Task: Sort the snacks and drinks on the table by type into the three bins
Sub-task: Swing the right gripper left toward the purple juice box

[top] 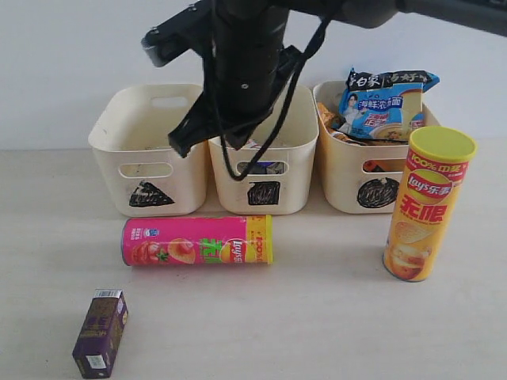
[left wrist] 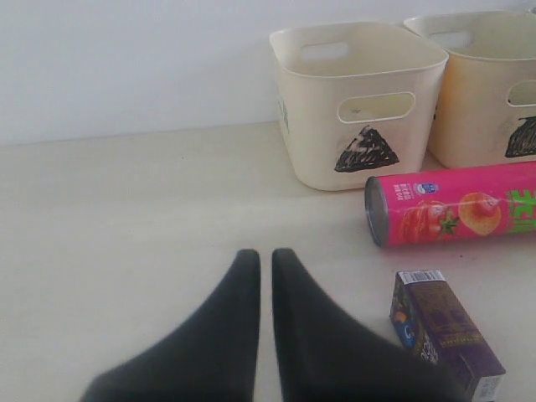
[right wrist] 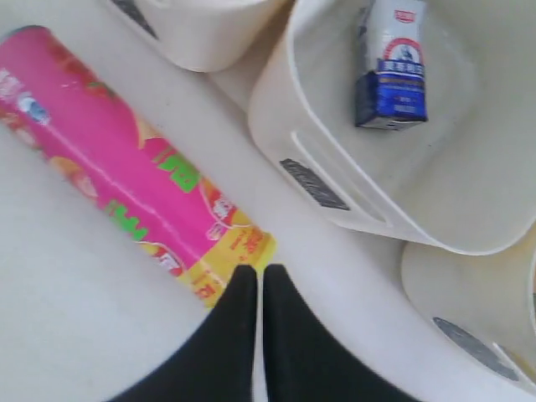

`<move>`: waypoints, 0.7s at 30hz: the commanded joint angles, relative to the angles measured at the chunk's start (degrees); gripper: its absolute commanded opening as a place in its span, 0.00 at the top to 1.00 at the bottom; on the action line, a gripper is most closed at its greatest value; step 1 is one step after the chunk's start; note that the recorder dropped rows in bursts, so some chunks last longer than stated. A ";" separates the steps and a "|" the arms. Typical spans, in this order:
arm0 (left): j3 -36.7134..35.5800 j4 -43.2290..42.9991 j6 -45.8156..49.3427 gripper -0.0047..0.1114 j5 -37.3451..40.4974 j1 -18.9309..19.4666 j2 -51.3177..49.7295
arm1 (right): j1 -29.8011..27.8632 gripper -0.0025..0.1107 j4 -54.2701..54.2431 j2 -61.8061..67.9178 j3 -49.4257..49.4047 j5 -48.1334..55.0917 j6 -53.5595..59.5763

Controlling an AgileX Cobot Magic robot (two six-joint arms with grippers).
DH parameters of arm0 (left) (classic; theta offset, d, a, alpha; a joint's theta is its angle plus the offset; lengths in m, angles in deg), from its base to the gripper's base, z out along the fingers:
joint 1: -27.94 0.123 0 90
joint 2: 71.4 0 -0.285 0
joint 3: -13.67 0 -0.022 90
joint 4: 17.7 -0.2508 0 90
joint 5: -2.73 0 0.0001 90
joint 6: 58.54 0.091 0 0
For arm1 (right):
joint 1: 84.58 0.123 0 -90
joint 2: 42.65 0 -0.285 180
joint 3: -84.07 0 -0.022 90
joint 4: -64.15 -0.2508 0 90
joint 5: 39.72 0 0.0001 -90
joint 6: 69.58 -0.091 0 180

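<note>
The left gripper [left wrist: 264,255] is clenched on nothing, its fingers pressed together. The purple carton [left wrist: 444,331] lies on the table just beside it. Farther ahead the pink tube [left wrist: 452,205] lies on its side, and beyond that stands the triangle bin [left wrist: 360,126]. The right gripper [right wrist: 260,272] is also closed and empty — the pink tube's yellow end shows just off its tips. Ahead of them the blue-and-white carton [right wrist: 394,67] lies inside the square bin [right wrist: 327,117]. Well away from both hands, the orange tube [top: 426,206] stands upright by the circle bin [top: 344,174] — it holds the noodle packets [top: 382,103].
</note>
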 commanded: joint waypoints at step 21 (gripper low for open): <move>0.02 -0.03 -0.31 0.92 -0.23 0.19 0.17 | 13.56 0.87 -21.03 4.60 0.26 -2.01 -2.88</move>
